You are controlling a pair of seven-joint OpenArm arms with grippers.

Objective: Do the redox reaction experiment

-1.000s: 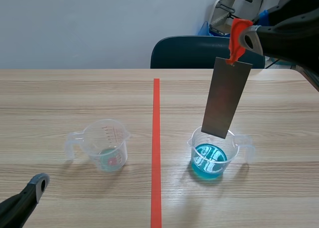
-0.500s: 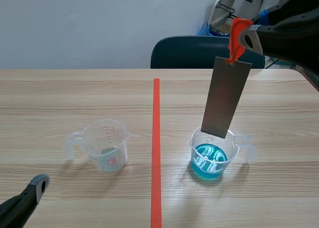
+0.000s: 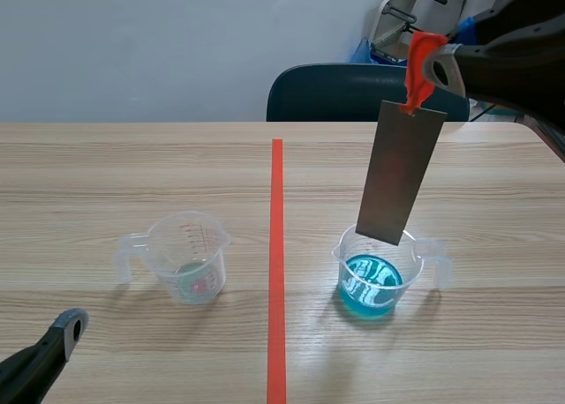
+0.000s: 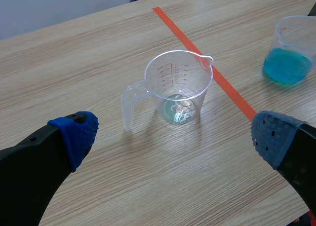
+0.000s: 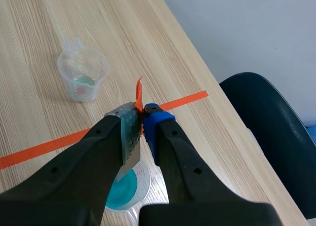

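Nothing shifts across the last second: the right gripper (image 5: pixel 140 118) holds where it was, raised over the table's right half, its fingers pinched tight on the red tab (image 3: pixel 417 69) fixed to the top of the metal strip (image 3: pixel 399 175). The strip hangs slightly tilted, with its lower end just above the rim of the beaker of blue liquid (image 3: pixel 378 276) and not yet in the liquid. That beaker stands on the table (image 3: pixel 132 157) to the right of the orange tape line (image 3: pixel 276 245), nearer the robot's edge than the far one, with its handle turned toward the right edge.

The left gripper (image 4: pixel 174 134) is as still, low by the near left corner, its fingers spread wide with nothing between them. The clear measuring beaker (image 4: pixel 180 85) stands ahead of it, left of the tape line, only a trace of liquid at its bottom.

The pause most likely means the strip is lined up and waiting; the dip into the blue solution, the heart of the experiment, is still to come
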